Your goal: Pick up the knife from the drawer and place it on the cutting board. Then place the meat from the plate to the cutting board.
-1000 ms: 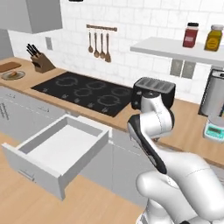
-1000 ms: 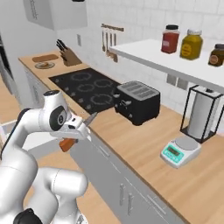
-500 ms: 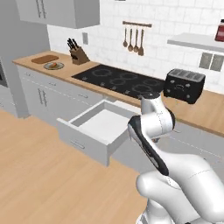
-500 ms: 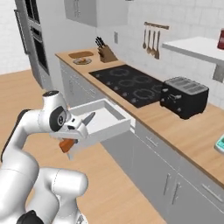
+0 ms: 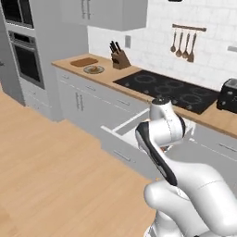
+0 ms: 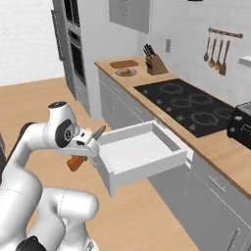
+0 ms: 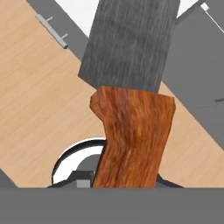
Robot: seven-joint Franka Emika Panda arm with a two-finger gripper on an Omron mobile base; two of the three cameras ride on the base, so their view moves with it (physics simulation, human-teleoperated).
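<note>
My gripper point(image 6: 86, 147) is shut on the knife point(image 6: 77, 161), held in the air left of the open white drawer point(image 6: 147, 169). Its orange-red handle hangs down and the silvery blade point(image 6: 98, 132) points up toward the drawer. In the hand view the handle point(image 7: 131, 135) and grey blade point(image 7: 129, 43) run up the middle over the wooden floor. The dark cutting board point(image 6: 123, 63) lies far off on the counter's left end, with the grey-olive plate point(image 6: 126, 73) beside it and the small meat point(image 6: 127, 71) on that plate. Board point(image 5: 84, 62) and plate point(image 5: 94, 70) also show from the left, where my arm hides the gripper.
A wooden knife block point(image 6: 156, 64) stands behind the plate. The black cooktop point(image 6: 188, 105) lies right of it, and utensils point(image 6: 218, 46) hang on the wall. A tall oven cabinet point(image 5: 25, 55) closes the counter's left end. Open wooden floor point(image 5: 51, 171) lies in front.
The whole picture has shifted: the base has driven, bringing the oven cabinet, board and plate into fuller view. The knife stays gripped beside the open drawer.
</note>
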